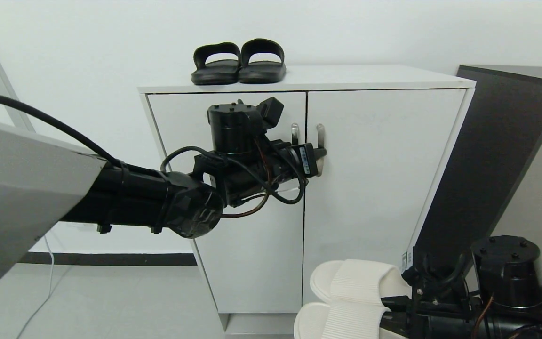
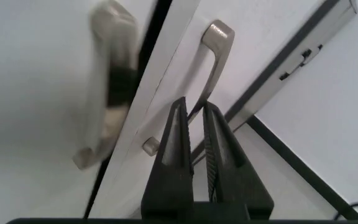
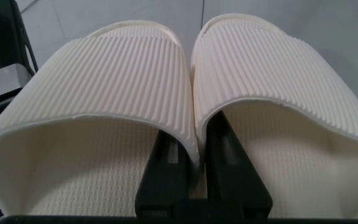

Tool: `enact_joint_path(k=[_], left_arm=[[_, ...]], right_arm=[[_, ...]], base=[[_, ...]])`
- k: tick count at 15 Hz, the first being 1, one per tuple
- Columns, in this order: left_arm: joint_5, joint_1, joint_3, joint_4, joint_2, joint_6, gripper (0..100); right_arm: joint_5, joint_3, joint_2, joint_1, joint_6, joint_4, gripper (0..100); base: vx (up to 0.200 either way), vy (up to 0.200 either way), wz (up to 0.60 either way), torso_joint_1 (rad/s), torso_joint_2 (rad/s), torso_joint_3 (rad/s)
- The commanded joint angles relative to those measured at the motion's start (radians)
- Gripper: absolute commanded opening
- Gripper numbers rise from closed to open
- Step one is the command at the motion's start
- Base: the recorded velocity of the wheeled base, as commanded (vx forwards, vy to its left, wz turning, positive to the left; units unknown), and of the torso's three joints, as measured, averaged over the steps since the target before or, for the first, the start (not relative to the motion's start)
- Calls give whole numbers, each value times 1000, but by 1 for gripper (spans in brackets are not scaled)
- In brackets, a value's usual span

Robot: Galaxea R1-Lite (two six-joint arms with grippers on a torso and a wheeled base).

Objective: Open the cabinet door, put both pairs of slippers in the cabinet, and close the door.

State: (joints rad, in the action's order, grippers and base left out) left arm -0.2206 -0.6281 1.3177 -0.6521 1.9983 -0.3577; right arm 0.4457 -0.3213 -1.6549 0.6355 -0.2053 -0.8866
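The white cabinet is keeping both of its two doors shut while the left gripper is holding its fingers nearly together around the right door's handle, one of two metal pulls flanking the seam. One pair of black slippers is sitting on the cabinet's top. One pair of white slippers is hanging low before the right door, inner straps pinched together in the right gripper. A dark panel is standing just beside the cabinet. A small label on the left wrist is showing print too small to read

dark grey panel: far right | black skirting: wall foot, left
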Motion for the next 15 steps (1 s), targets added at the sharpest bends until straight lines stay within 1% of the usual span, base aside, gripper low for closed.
enact_joint_path(k=[1,3,4,7,8,9,10,11,12,13,14,15], left_arm=[[0,-5,-48,-17,-42,-1,0],[0,-13,-106,-46,-72,-1,0],[-2,-32,-167,-70,-107,0,0],[-2,-68,-290,-124,-187,0,0],[-2,-76,-319,-132,-208,0,0],[-3,-84,-371,-147,-254,0,0],[-5,-84,-397,-156,-279,-1,0],[-5,-79,-408,-165,-288,-1,0],[-6,-59,-411,-176,-288,-4,0],[-11,-22,-408,-179,-282,-7,0],[-16,-7,-400,-179,-271,-9,0],[-22,19,-367,-185,-239,-10,0]], right_arm=[[5,8,1,1,0,0,0],[42,19,10,1,-14,0,0],[87,42,24,1,-49,0,0],[160,85,38,1,-98,0,0],[177,97,41,1,-112,-2,0],[191,103,47,0,-132,0,0],[191,105,47,0,-134,0,0],[191,107,47,0,-134,0,0],[191,107,47,0,-135,0,0],[191,108,47,0,-137,0,0],[191,110,47,0,-137,0,0],[191,111,44,1,-146,0,0]], base=[[0,0,0,0,0,0],[0,0,0,0,0,0],[0,0,0,0,0,0],[0,0,0,0,0,0],[0,0,0,0,0,0],[0,0,0,0,0,0],[0,0,0,0,0,0],[0,0,0,0,0,0],[0,0,0,0,0,0],[0,0,0,0,0,0],[0,0,0,0,0,0],[0,0,0,0,0,0]])
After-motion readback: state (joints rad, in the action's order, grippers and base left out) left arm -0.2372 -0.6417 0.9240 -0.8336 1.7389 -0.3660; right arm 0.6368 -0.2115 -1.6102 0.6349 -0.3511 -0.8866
